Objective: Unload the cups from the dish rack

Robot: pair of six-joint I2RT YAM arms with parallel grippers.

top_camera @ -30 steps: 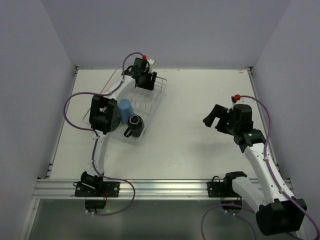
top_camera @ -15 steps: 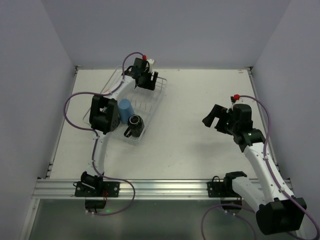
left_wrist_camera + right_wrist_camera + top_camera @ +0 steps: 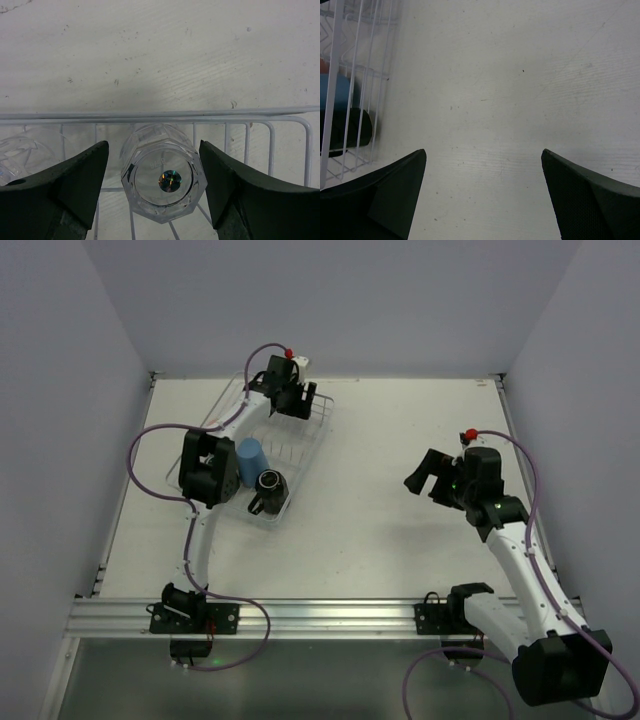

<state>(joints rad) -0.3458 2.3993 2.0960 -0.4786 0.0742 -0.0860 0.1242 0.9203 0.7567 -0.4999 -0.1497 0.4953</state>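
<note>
dish rack (image 3: pixel 300 445) on tabletop (image 3: pixel 520 75), far left | contents: 1 light-blue tumbler (image 3: pixel 249 457), 1 black mug (image 3: pixel 268 488), 2 clear glasses (image 3: pixel 162 177) (one only partly in view) | left end effector (image 3: pixel 153 150): fingers apart, straddling one glass | right end effector (image 3: pixel 483 152): fingers wide apart above tabletop, holding nothing

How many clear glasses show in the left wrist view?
2. One clear glass sits in the dish rack between the jaws of the left gripper; the second glass lies at the left edge, partly behind a jaw. Others may be hidden.
</note>
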